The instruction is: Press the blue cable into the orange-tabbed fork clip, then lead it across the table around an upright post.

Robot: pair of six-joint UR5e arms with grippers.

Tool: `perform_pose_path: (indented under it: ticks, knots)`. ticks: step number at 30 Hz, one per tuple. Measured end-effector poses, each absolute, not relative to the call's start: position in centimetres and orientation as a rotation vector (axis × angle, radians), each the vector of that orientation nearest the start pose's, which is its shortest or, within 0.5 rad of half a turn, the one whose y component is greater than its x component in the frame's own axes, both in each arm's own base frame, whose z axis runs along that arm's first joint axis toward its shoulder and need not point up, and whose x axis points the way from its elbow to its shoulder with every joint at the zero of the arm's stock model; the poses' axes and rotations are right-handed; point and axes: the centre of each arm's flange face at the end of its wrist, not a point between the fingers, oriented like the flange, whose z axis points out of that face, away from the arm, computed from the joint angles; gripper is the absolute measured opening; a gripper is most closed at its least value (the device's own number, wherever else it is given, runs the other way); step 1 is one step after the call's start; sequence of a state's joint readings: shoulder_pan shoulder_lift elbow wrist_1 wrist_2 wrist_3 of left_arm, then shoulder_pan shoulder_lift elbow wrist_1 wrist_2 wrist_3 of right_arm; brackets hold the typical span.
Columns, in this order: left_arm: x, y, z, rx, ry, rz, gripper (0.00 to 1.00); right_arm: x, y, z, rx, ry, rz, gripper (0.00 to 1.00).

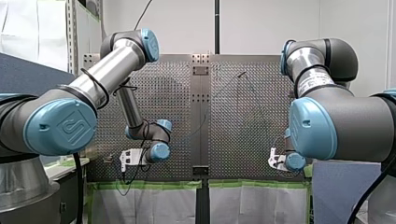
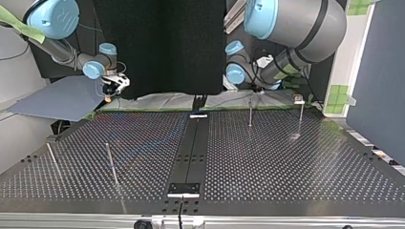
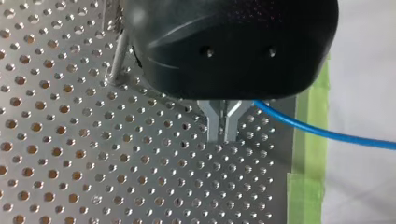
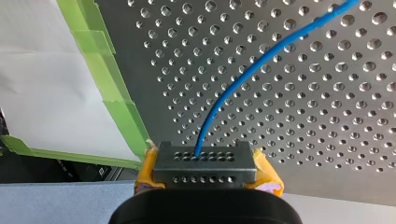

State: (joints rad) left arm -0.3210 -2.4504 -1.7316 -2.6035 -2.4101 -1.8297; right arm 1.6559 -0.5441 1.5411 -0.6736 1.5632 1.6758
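Right hand, yellow pads closed, grips a metal block on the blue cable, which arcs over the perforated tabletop. Left hand: metal fingers narrow, nearly touching; cable emerges just beside them.

I saw green tape edging the perforated table, with white sheeting just beyond it.
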Motion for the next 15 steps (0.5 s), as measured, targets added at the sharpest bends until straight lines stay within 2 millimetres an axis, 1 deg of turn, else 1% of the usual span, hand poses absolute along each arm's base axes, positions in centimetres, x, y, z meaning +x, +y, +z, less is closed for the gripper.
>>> perform_pose_path:
  ticks: [7, 15]
  knots:
    - [47.3, -22.9, -3.1, -0.403, 1.891, 0.487, 0.00, 18.8, -62.6, -7.3, 1.462, -1.484, 1.161, 0.00]
    - [46.7, -24.0, -3.0, -0.361, 1.892, 0.479, 0.00, 18.8, -62.6, -7.3, 1.462, -1.484, 1.161, 0.00]
